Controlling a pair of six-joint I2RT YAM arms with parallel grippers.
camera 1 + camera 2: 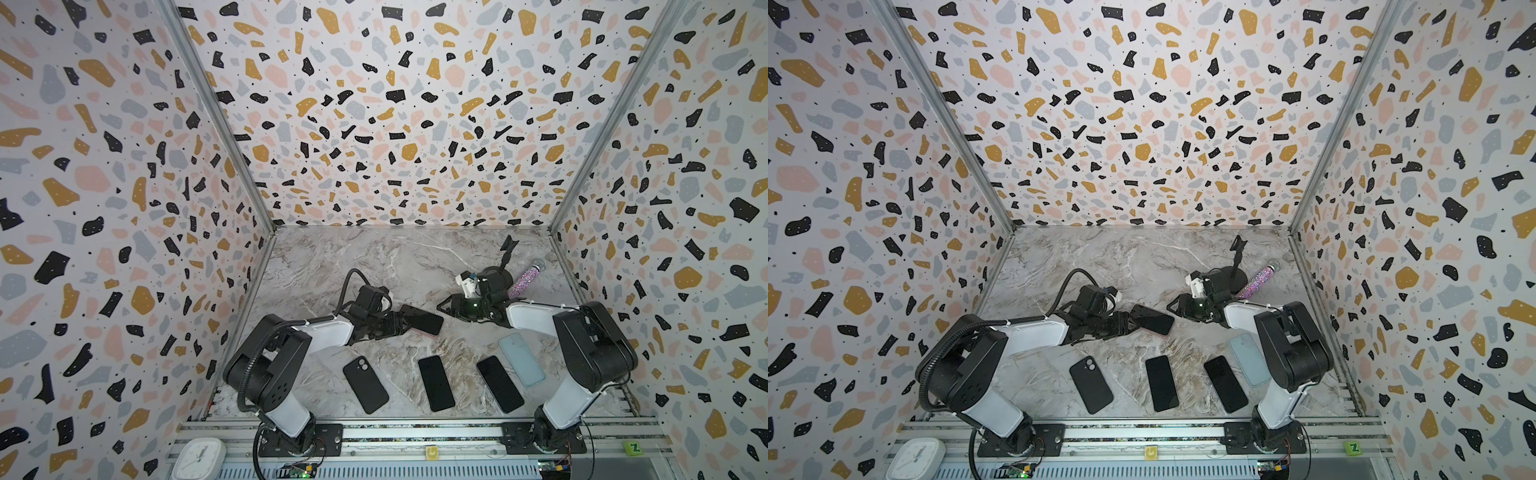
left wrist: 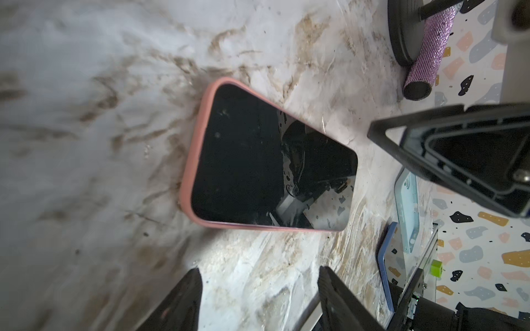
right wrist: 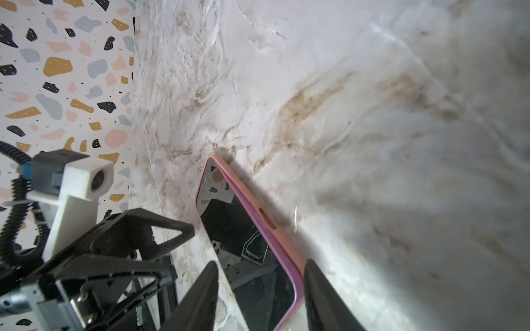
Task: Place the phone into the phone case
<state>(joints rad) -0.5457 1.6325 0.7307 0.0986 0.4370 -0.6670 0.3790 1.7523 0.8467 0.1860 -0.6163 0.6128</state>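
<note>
A phone (image 1: 424, 320) with a dark screen lies face up in a salmon-pink phone case (image 2: 198, 149) at mid table. In the right wrist view the phone's purple edge (image 3: 258, 223) stands slightly above the case's rim along one long side. My left gripper (image 2: 258, 286) is open, just short of the phone's left end, and holds nothing. My right gripper (image 3: 261, 286) is open, its fingers straddling the phone's right corner; one finger (image 3: 324, 292) sits close beside the case's edge. In both top views the grippers (image 1: 405, 323) (image 1: 441, 309) face each other across the phone (image 1: 1152, 320).
Near the front lie a black case (image 1: 365, 384), two black phones (image 1: 436, 382) (image 1: 500, 383) and a light blue case (image 1: 521, 359). A glittery purple microphone (image 1: 525, 278) and a black stand (image 1: 500, 266) are at the back right. A white clock (image 1: 197, 457) sits on the front rail.
</note>
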